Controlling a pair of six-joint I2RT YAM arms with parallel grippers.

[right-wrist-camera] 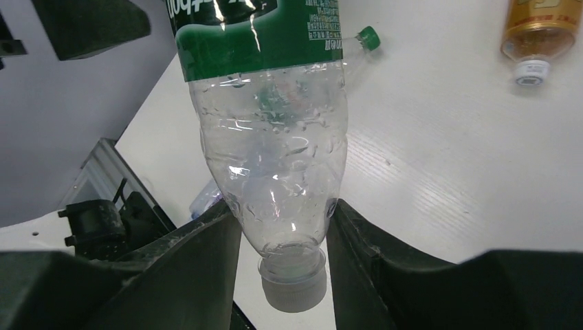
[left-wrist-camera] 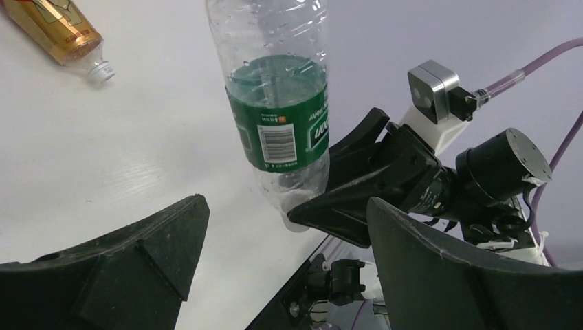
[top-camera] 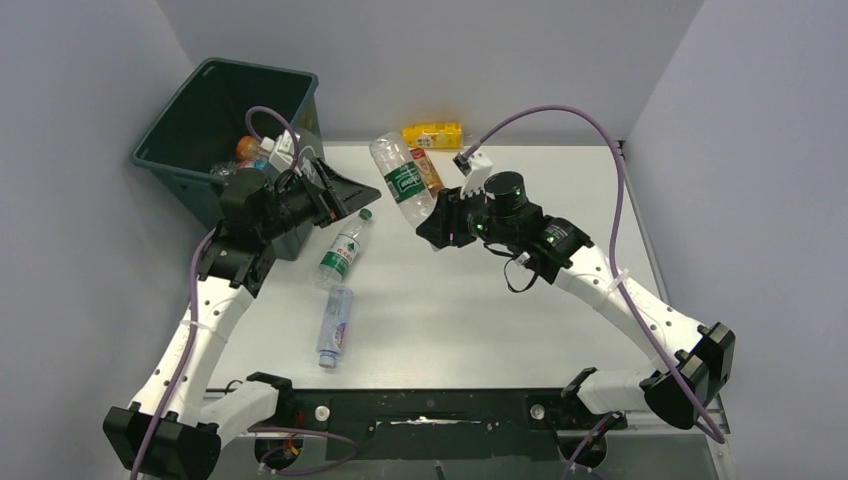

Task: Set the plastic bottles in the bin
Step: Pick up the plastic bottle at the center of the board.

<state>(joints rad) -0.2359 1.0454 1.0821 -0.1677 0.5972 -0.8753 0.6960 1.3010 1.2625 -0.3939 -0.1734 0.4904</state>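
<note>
**A:** Why does the right end effector grip the green-labelled bottle so far down?

**B:** Its jaws are partly closed on the shoulder, just above the white cap. I'd judge that is the stiffest, narrowest part, so the thin wall won't crumple. The body sticks out ahead, lifted off the bench and angled toward the far left corner, where the bin stands.

**A:** And the left end effector?

**B:** Spread wide, nothing in it. It sits just beside the bin's near wall, facing the raised bottle. The bin is on that arm's side, so this may be a handover being set up, though it could simply be waiting.

**A:** How far along is the job?

**B:** Partway, I'd say. A few bottles lie inside the bin. On the bench there is a green-capped bottle and a blue-labelled bottle near the left arm, a yellow bottle at the far edge, and an amber bottle beneath the raised one.
</note>
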